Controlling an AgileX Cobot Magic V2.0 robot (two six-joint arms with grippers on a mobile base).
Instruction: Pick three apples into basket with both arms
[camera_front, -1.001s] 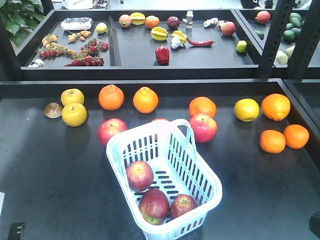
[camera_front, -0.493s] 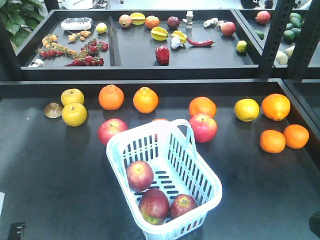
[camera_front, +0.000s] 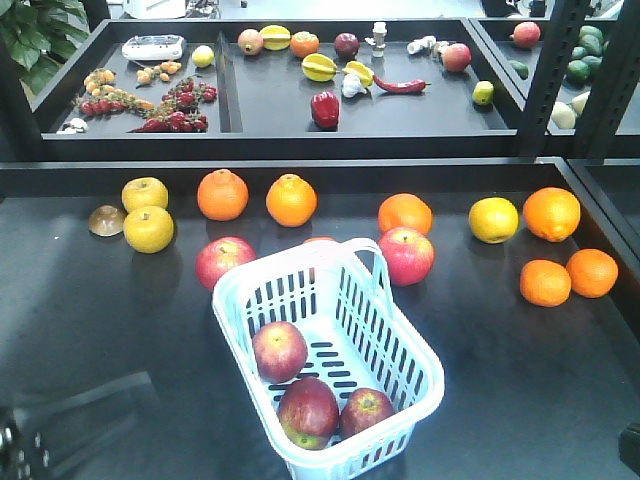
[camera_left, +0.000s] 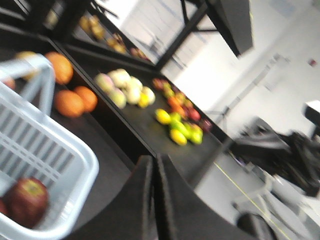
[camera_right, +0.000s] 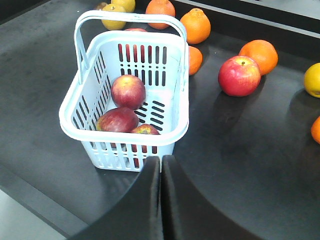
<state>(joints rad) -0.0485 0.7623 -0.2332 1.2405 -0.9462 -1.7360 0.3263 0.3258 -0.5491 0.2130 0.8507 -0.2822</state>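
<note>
Ahead of the right gripper (camera_right: 160, 165), jaws pressed together: basket (camera_right: 174, 102) wall, raised handle (camera_right: 125, 17) beyond it. Basket mouth open above three apples (camera_right: 128, 91). Bare table (camera_right: 240, 145) right of the jaws; red apple (camera_right: 239, 75) farther off.

basket (camera_front: 400, 352): pale blue-white, slotted
apples (camera_front: 308, 411): dark red, yellow-green patches
oranges (camera_front: 222, 194): bright orange
table (camera_front: 110, 320): matte black
far-left fruit (camera_front: 148, 228): yellow
</note>
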